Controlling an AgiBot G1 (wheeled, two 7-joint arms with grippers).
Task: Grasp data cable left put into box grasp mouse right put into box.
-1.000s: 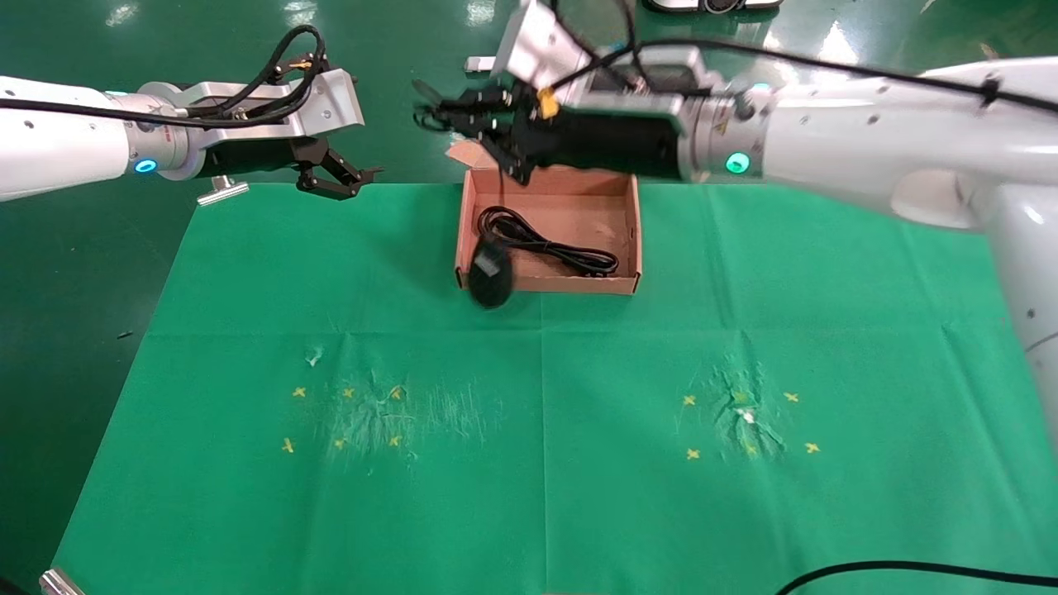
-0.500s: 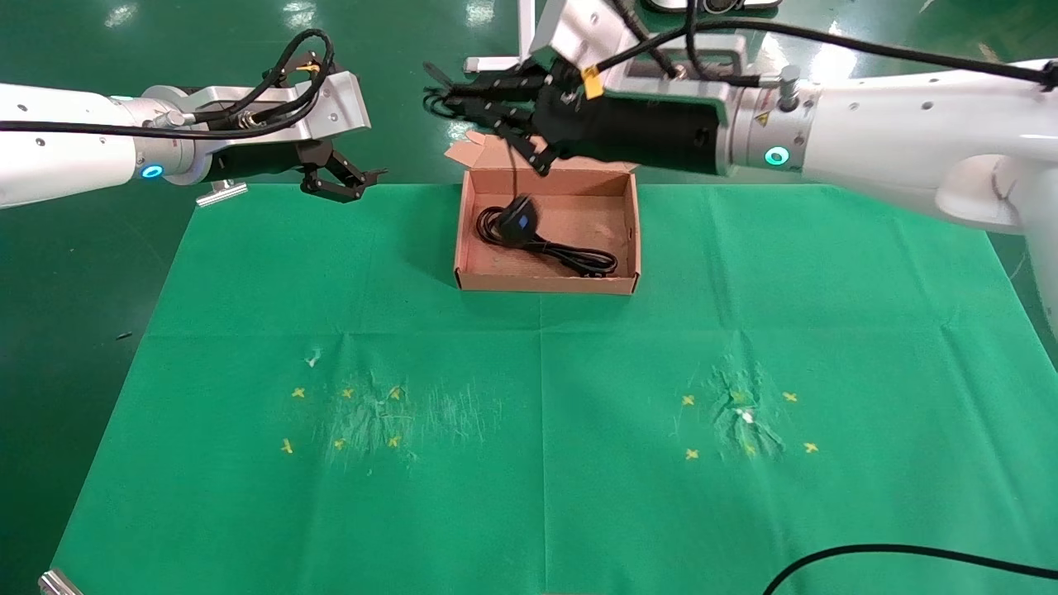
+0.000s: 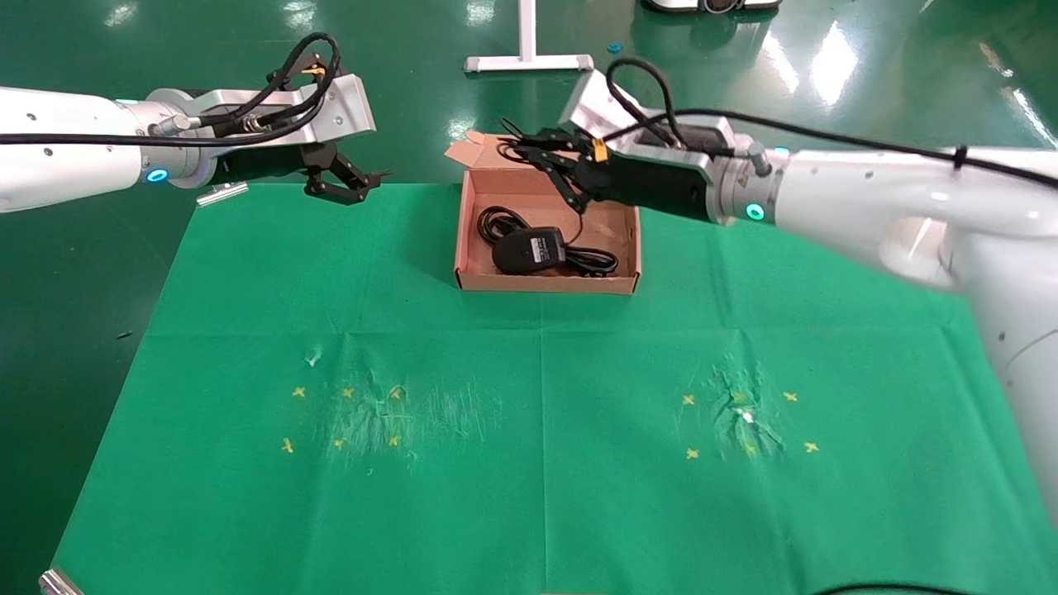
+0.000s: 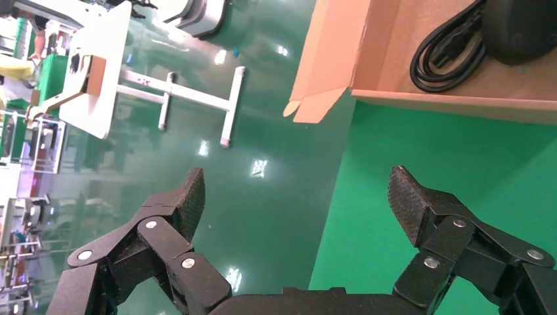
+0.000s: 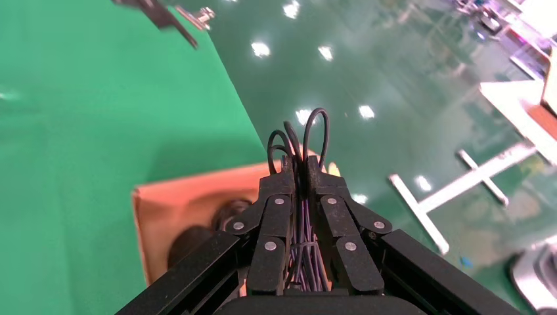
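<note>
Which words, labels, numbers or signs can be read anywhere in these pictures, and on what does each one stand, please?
No text can be read.
Mouse, in the box on the data cable: its label has print too small to read.
Right gripper, shut on the mouse's cord: the yellow tag beside it is unreadable.
Right arm: a small triangular warning sign, no legible wording.
Cloth: yellow crosses only.

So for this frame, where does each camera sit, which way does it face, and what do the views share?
Head view: high, facing forward and down at the shallow brown cardboard box; both arms show.
Left wrist view: behind the open left gripper, at the cloth's far edge, facing the box.
Right wrist view: behind the right gripper, shut on the small black oval mouse's thin cord above the box.
All share the box.
</note>
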